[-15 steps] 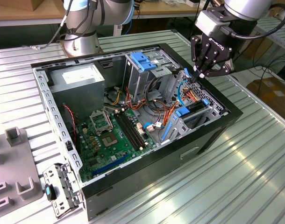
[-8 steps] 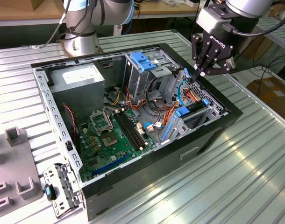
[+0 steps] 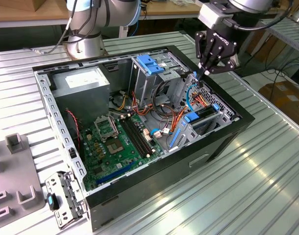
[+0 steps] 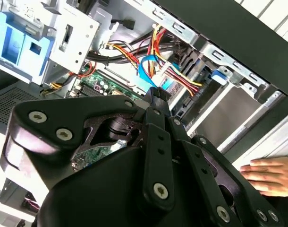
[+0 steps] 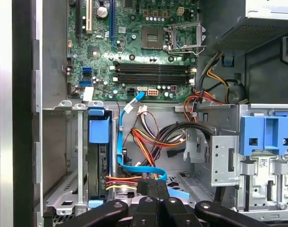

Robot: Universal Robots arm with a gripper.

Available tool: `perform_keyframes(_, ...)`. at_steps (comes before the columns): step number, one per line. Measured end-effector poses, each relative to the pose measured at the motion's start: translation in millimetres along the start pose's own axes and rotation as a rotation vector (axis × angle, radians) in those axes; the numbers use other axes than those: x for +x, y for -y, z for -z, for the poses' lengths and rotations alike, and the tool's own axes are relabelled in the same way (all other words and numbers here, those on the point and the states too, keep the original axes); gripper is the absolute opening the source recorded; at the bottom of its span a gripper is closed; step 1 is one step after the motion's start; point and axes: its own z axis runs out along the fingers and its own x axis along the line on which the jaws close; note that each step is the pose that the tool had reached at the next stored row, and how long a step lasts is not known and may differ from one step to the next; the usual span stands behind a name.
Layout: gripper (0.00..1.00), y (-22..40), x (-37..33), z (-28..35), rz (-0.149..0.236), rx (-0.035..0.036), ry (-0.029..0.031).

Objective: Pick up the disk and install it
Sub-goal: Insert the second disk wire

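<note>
The disk (image 3: pixel 202 116) is a dark drive in a bright blue carrier. It sits in the low drive bay at the front corner of the open computer case (image 3: pixel 223 142), with thin blue and coloured cables running to it. In the first wrist view the disk (image 5: pixel 97 156) stands edge-on with a blue tab at each end. One blue end tab (image 4: pixel 218 74) appears in the second wrist view. My gripper (image 3: pixel 203 74) hovers above the case's far right rim, over the cables beside the disk. Its fingers (image 5: pixel 152 183) are shut together on nothing, and the gripper (image 4: pixel 157 93) touches nothing.
The tall grey cage with its light-blue latch plate (image 3: pixel 148 63) stands beside the bay. The motherboard (image 3: pixel 115 142) and power supply (image 3: pixel 83 81) fill the rest of the case. A person's hand (image 4: pixel 271 175) rests on the table outside the case. A loose metal bracket (image 3: pixel 63 193) lies at the front left.
</note>
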Motion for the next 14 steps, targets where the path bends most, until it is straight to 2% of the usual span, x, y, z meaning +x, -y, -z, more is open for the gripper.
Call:
perform_keyframes(1,0.11,0.0,-2.3,-1.3,0.0,0.0,-0.0075)
perform_keyframes(2,0.17,0.0,-3.8,-2.1,0.0,-0.0001,-0.014)
perform_keyframes(3,0.24,0.0,-6.1,-3.4,0.0,-0.0001,-0.0236)
perform_keyframes(4,0.24,0.0,-7.9,-4.5,0.0,-0.0002,-0.0306)
perform_keyframes(5,0.3,0.0,-10.6,-6.0,0.001,-0.0003,-0.0414)
perform_keyframes(7,0.3,0.0,-13.5,-8.1,0.001,-0.0004,-0.0556)
perform_keyframes(8,0.3,0.0,-15.0,-9.4,0.001,-0.0005,-0.0688)
perform_keyframes(10,0.3,0.0,-16.3,-10.9,0.001,-0.0006,-0.0844)
perform_keyframes(11,0.3,0.0,-17.2,-11.9,0.001,-0.0007,-0.0955)
perform_keyframes(12,0.3,0.0,-17.7,-12.6,0.002,-0.0008,-0.1033)
perform_keyframes(13,0.3,0.0,-18.8,-13.7,0.002,-0.0009,-0.117)
perform_keyframes(14,0.3,0.1,-19.4,-14.3,0.002,-0.0009,-0.1239)
